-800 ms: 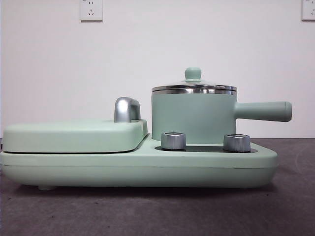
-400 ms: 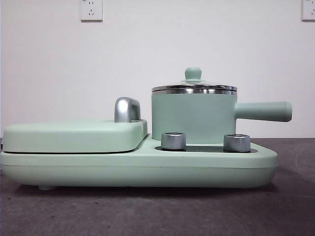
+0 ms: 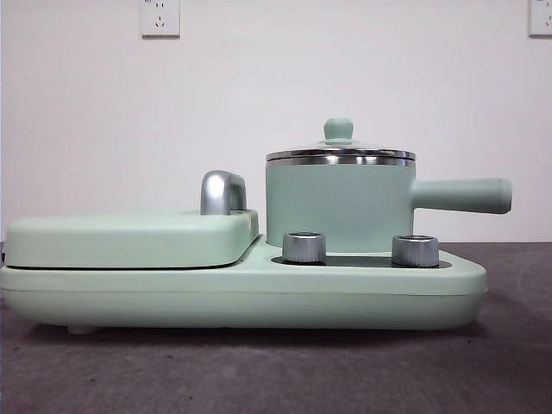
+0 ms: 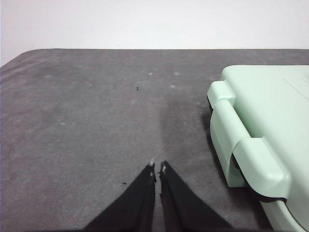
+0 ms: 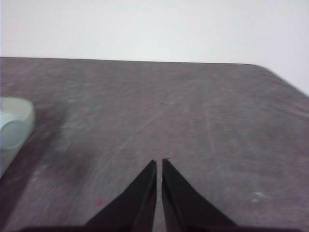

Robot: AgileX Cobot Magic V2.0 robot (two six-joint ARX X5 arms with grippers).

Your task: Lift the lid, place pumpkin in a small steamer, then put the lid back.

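The small steamer [image 3: 338, 205] is a mint-green pot with a long side handle [image 3: 461, 195] pointing right. It stands on the right half of a mint-green cooker base [image 3: 241, 293]. The lid [image 3: 340, 152], glass with a steel rim and a mint knob, rests on the pot. The pumpkin is out of view. My left gripper [image 4: 157, 168] is shut over bare grey table beside the cooker's end [image 4: 256, 140]. My right gripper [image 5: 159, 163] is shut over bare table, with the tip of the pot's handle [image 5: 13, 129] at the picture's edge. Neither arm shows in the front view.
A flat mint-green griddle cover [image 3: 129, 237] with a steel handle fills the cooker's left half. Two steel dials [image 3: 304, 247] sit in front of the pot. The table is dark grey felt; a white wall with sockets [image 3: 159, 17] stands behind.
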